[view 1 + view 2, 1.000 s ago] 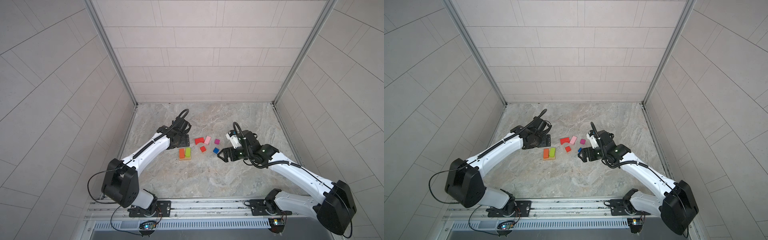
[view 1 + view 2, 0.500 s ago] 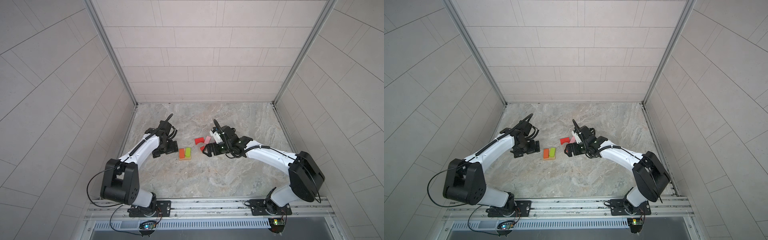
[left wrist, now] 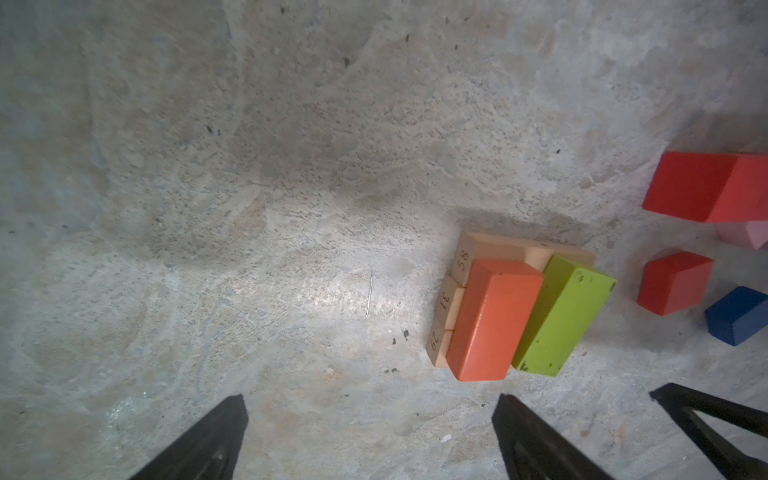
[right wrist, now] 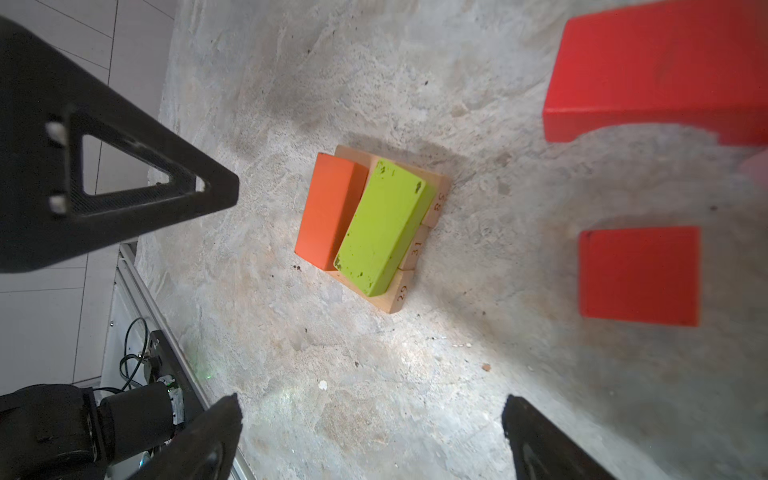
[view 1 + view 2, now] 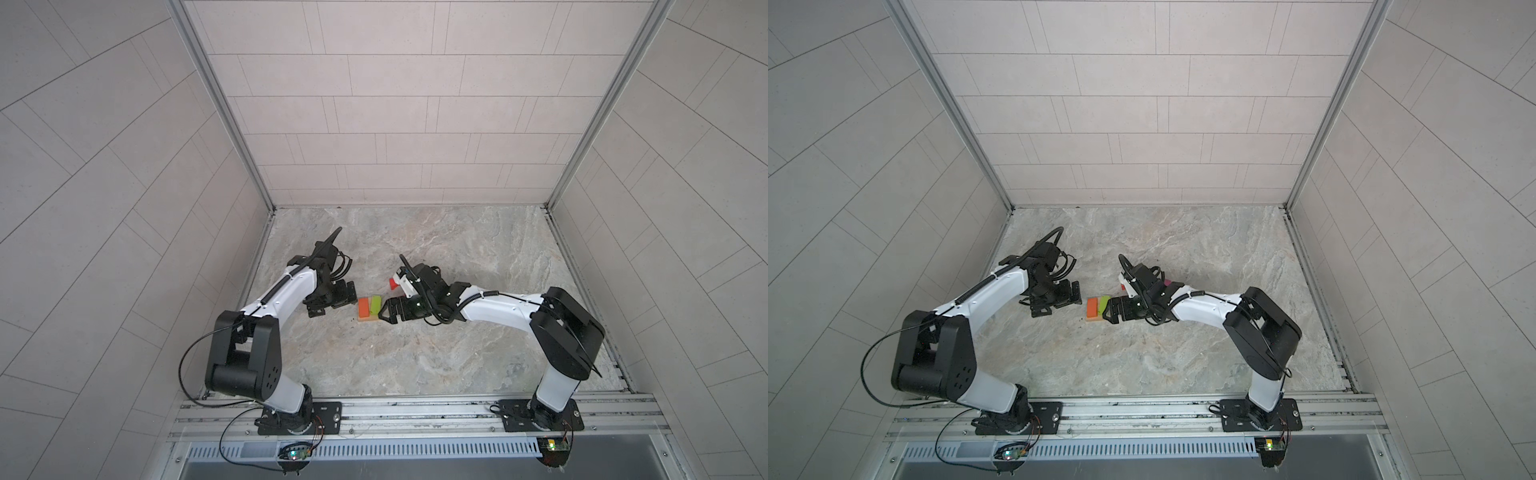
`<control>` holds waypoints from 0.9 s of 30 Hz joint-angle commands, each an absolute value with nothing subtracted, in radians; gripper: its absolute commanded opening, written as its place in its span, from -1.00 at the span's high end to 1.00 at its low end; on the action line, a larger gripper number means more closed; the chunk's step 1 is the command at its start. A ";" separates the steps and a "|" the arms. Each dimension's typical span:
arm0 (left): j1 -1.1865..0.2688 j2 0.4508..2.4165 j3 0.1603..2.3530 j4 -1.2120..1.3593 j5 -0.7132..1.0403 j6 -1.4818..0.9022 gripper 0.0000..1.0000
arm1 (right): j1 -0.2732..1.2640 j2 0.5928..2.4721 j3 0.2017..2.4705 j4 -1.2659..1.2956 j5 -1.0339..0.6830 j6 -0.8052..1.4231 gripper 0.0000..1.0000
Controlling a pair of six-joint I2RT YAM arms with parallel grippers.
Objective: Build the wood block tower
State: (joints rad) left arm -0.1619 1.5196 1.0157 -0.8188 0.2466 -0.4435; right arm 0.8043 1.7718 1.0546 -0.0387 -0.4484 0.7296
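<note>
The tower in both top views is three tan bars [image 5: 367, 320] lying flat, with an orange oblong [image 5: 363, 306] and a lime oblong [image 5: 375, 304] side by side on top. My left gripper [image 5: 334, 301] stands open just left of it and holds nothing. My right gripper [image 5: 384, 311] stands open close to its right side, also holding nothing. The right wrist view shows the lime oblong [image 4: 382, 228] skewed against the orange one [image 4: 328, 208]. The left wrist view shows loose wood blocks beyond the tower: red arch [image 3: 706, 191], red cube [image 3: 673, 282], blue cube [image 3: 737, 316], pink oblong [image 3: 748, 235].
My right arm covers most of the loose blocks in the top views; a tip of the red arch [image 5: 392, 284] and a bit of magenta [image 5: 1167, 282] peek out. Tiled walls enclose the marble floor [image 5: 415, 365]; a metal rail [image 5: 415, 411] runs along the front.
My right gripper has swung left across the loose blocks to the tower's right side. My left gripper has drawn back toward the front left of the tower. Both stay open.
</note>
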 commanded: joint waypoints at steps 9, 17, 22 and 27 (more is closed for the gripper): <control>-0.157 1.527 0.942 -0.761 0.224 -0.514 -0.97 | 0.752 1.842 1.052 0.091 -0.542 0.788 -0.84; -0.159 1.534 0.886 -0.672 0.206 -0.554 -0.96 | 0.728 1.866 1.091 0.105 -0.612 0.788 -0.76; -0.163 1.524 0.868 -0.630 0.189 -0.552 -0.96 | 0.711 1.890 1.106 0.136 -0.647 0.813 -0.77; -0.167 1.506 0.861 -0.611 0.186 -0.542 -0.96 | 0.701 1.908 1.102 0.209 -0.681 0.862 -0.78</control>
